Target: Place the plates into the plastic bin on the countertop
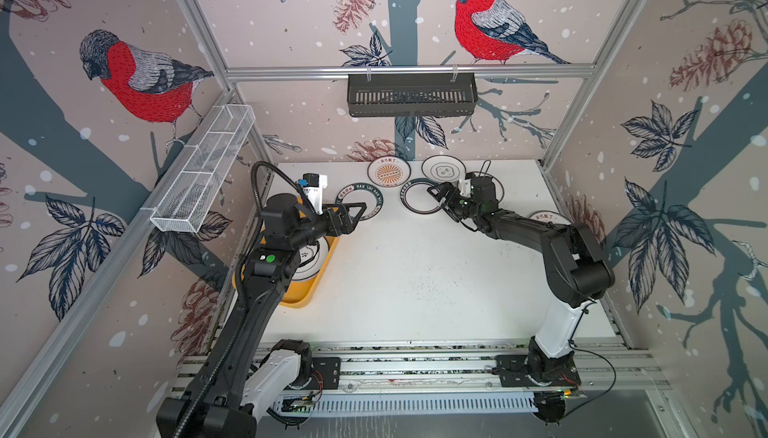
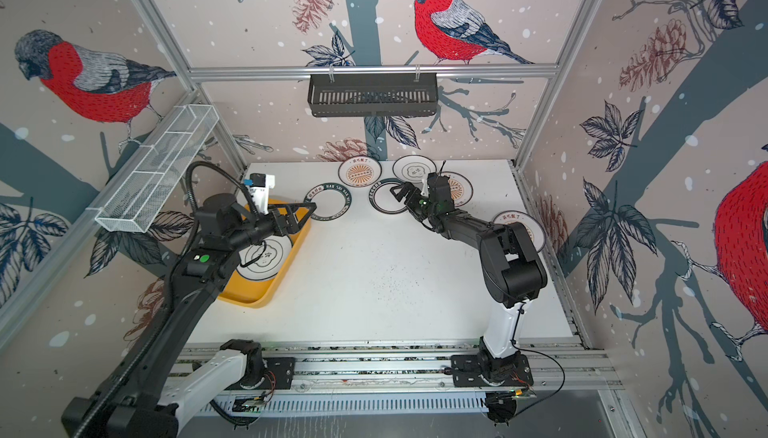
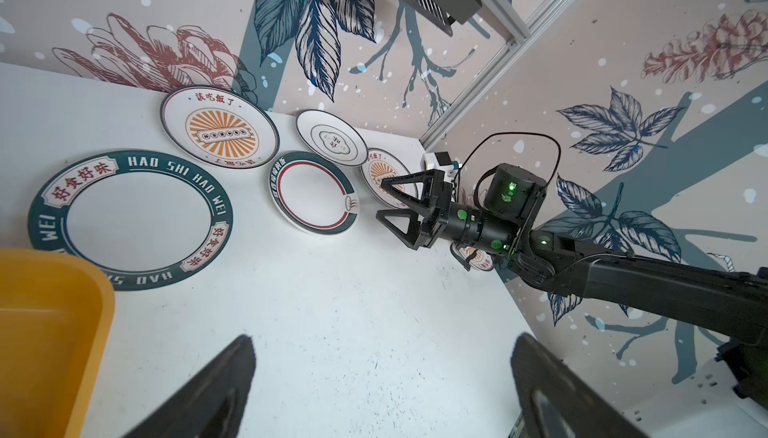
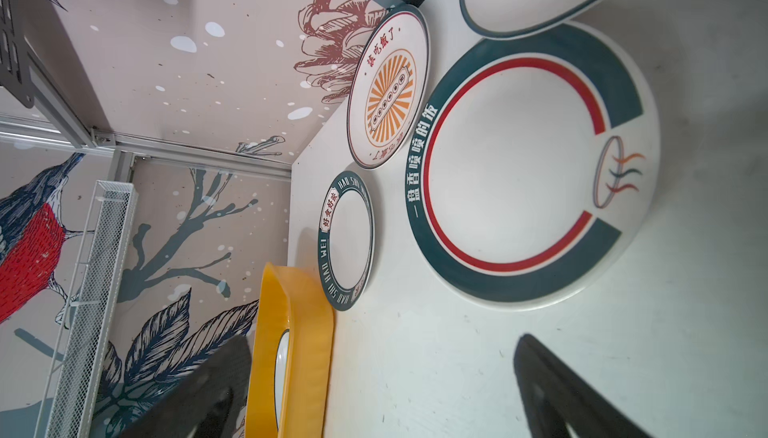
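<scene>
Several white plates lie along the back of the countertop (image 1: 415, 282). A green-lettered plate (image 3: 137, 219) sits beside the yellow plastic bin (image 1: 305, 292), which holds an emblem plate (image 2: 266, 257). My left gripper (image 1: 358, 213) hangs open and empty over the bin's far corner, at that lettered plate's near edge. My right gripper (image 1: 435, 198) is open and empty just above the green-and-red-rimmed plate (image 4: 515, 190). Behind it lie a sunburst plate (image 1: 389, 173) and an emblem plate (image 1: 443, 169). The right arm hides most of another sunburst plate (image 2: 461, 188).
A black slatted basket (image 1: 411, 95) hangs on the back rail. A white wire-mesh basket (image 1: 203, 174) is fixed to the left wall. One more plate (image 1: 544, 217) lies at the right edge under the right arm. Aluminium rails (image 1: 415, 365) run along the front.
</scene>
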Robot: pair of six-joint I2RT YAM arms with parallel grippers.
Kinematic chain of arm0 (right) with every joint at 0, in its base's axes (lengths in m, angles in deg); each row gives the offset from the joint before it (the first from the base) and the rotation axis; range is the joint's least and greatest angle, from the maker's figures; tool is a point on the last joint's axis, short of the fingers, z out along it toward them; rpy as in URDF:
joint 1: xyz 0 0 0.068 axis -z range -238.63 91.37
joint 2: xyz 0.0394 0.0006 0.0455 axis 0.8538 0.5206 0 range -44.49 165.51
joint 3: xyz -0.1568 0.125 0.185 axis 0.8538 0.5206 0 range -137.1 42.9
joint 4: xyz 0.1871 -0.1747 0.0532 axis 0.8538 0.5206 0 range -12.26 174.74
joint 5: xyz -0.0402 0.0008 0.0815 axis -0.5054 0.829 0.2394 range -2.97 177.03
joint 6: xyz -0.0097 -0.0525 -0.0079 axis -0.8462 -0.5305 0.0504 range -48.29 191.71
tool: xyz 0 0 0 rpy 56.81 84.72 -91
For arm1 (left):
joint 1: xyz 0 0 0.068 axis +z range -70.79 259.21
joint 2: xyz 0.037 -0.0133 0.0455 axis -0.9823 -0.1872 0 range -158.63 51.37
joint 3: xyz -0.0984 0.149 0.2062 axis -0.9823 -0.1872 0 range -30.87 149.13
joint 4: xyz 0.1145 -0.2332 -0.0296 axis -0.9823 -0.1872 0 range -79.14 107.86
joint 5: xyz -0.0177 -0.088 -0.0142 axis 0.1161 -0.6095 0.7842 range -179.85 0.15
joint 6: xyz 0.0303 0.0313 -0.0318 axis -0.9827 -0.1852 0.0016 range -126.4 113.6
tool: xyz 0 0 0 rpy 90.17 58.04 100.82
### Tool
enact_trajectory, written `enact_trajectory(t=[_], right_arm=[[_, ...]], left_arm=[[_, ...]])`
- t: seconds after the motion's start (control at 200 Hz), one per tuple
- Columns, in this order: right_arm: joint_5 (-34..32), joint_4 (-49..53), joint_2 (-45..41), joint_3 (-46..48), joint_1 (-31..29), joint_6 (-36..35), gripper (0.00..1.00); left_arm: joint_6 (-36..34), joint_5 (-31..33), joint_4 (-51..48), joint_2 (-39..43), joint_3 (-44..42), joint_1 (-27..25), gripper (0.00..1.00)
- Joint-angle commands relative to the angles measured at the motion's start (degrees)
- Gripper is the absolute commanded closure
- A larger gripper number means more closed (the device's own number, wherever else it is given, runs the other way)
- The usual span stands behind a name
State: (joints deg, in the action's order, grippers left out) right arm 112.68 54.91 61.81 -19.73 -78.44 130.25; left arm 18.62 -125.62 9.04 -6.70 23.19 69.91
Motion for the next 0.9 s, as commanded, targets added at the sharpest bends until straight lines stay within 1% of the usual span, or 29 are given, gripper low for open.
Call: enact_trajectory(t=[0.0,0.125,0.295,0.42,0.455,0.545,0.645,0.735,0.815,0.896], right_arm=[[-1.09,-1.04,0.85,-0.56,-0.05,1.7,0.01],[-2.71,-0.55,1.69,-0.57,0.03,2.87,0.01],[-4.36,-0.21,3.0,-0.91,0.28,4.28,0.0],[-4.34,-0.1,3.58,-0.33,1.3,5.07,0.0],[-4.54,-0.03,3.55,-0.01,1.66,5.19,0.01],[-5.11,0.04,3.62,0.49,2.23,4.92,0.0],[-4.71,0.8,5.08,-0.51,2.45,4.8,0.01],[-4.27,0.64,6.51,-1.18,2.37,4.85,0.01],[-4.73,0.06,7.33,-1.22,2.28,4.91,0.05],[-4.62,-0.14,8.32,-1.53,2.35,5.0,0.05]], left_arm=[[-3.68,-0.12,4.52,-4.01,2.79,-2.66,0.04],[-3.23,2.42,8.47,-7.04,4.98,-4.57,0.04],[-1.36,1.28,12.2,-10.41,5.18,-4.82,0.04],[-1.63,0.7,12.28,-10.91,3.42,-4.99,0.04],[-2.07,0.7,12.39,-10.54,1.32,-4.97,0.04],[-2.64,1.38,12.12,-10.06,-0.55,-5.05,0.04],[-3.35,0.82,11.5,-10.63,-0.28,-5.03,0.04],[-3.22,-0.89,11.66,-11.35,-0.35,-5.1,0.04],[-2.67,-1.3,12.12,-11.94,-0.72,-5.1,0.04],[-2.66,-1.45,11.88,-12.42,-0.61,-5.1,0.04]])
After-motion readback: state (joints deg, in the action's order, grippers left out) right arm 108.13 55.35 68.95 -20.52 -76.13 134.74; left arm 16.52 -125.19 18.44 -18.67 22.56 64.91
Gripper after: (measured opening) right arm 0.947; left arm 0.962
